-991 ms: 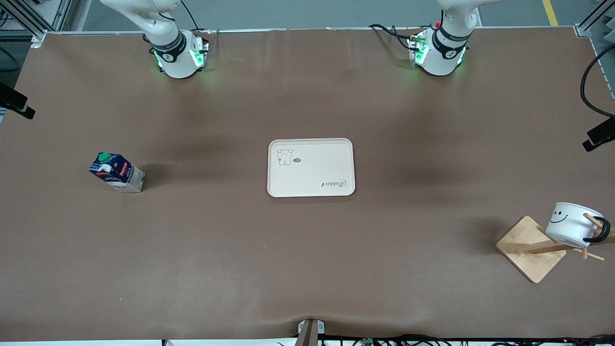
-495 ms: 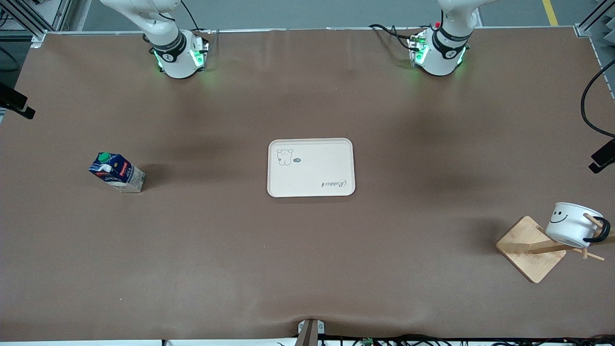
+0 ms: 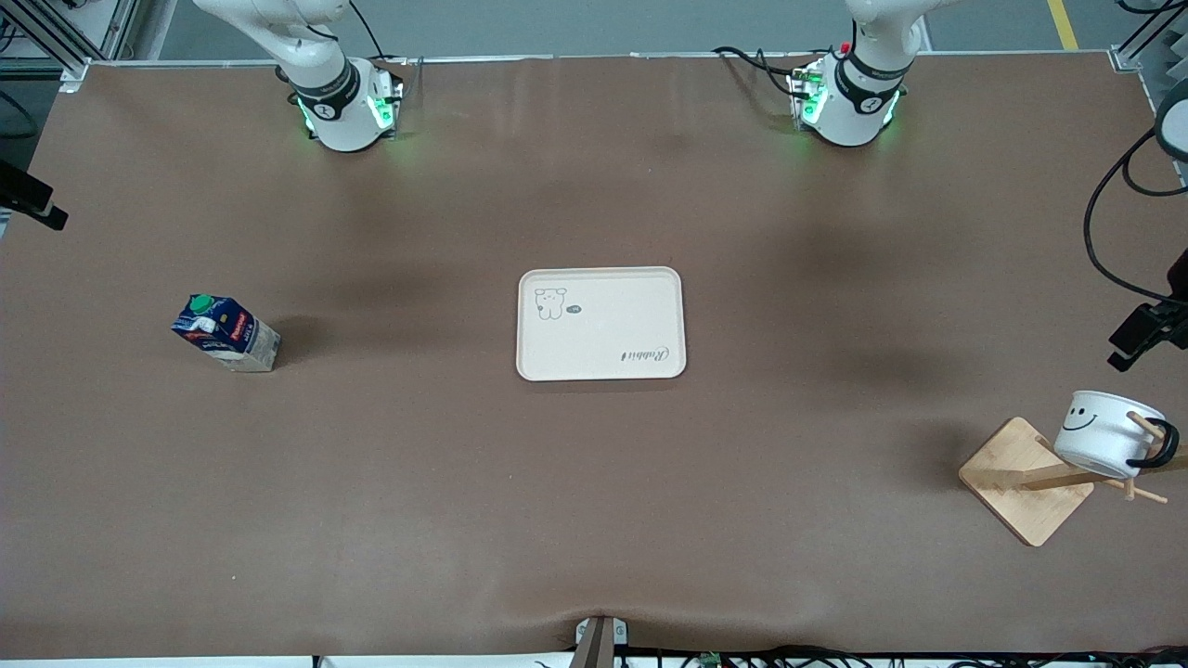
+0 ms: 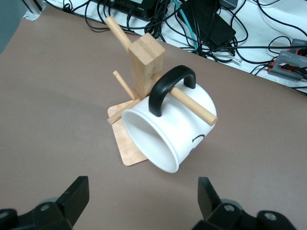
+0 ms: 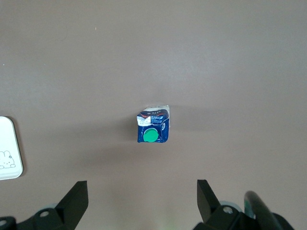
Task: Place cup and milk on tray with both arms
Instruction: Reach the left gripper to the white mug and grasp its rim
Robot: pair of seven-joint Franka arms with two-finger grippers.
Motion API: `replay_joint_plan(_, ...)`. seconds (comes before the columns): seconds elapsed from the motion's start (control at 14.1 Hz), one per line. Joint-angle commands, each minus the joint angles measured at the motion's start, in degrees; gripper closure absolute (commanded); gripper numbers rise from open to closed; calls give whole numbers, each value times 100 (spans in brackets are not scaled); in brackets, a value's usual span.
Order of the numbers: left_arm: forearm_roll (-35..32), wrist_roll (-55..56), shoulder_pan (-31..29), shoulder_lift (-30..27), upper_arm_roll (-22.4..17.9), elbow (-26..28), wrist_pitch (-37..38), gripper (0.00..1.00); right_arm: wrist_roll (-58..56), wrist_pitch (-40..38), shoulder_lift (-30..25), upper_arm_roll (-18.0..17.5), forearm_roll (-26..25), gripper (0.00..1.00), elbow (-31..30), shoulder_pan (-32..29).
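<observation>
You're at the approach step: both grippers hover with jaws wide, nothing held.

The left gripper [image 4: 144,203] faces the white smiley cup [image 3: 1104,432] hanging on the wooden peg stand [image 3: 1026,480], at the cream rectangular tray's [image 3: 601,353] four o'clock.

The right gripper [image 5: 142,203] is over the dark-blue milk carton [image 3: 225,332], standing at the tray's nine o'clock.

Next, descend and close.

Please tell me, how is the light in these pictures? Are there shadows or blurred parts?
Front view: even light, soft shadows on the table beside the milk and the cup; green glow at both bases. Left wrist view: the cup is sharp, the open left hand is dark. Right wrist view: the milk is clear, with a faint shadow beside it; the right hand is open.
</observation>
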State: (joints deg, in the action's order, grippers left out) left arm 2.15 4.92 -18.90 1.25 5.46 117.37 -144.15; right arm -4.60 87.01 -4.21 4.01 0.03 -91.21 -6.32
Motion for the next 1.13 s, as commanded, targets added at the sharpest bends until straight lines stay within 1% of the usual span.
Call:
replay_joint_plan(0.0,93,53,1,234,121,5,-463,7,3,0,-1,-76,129,0,25,-124)
replay_joint_plan(0.07,93,53,1,313,174,5,-595,10,3,9,-1,-76,129,0,25,-124)
replay_joint_plan(0.21,93,44,1,480,192,-21,-798,11,3,9,-1,-76,129,0,25,-124)
replay_joint_plan(0.35,93,44,18,577,219,-47,-939,15,3,9,-1,-76,129,0,25,-124)
replay_joint_plan(0.64,76,-61,27,797,289,-56,-1272,26,3,9,-1,-76,120,0,25,-124)
replay_joint_plan(0.85,14,-88,27,815,333,-65,-1300,44,3,9,-1,-76,129,0,25,-124)
replay_joint_plan(1.06,5,-105,62,868,342,-83,-1352,65,3,9,-1,-76,120,0,25,-124)
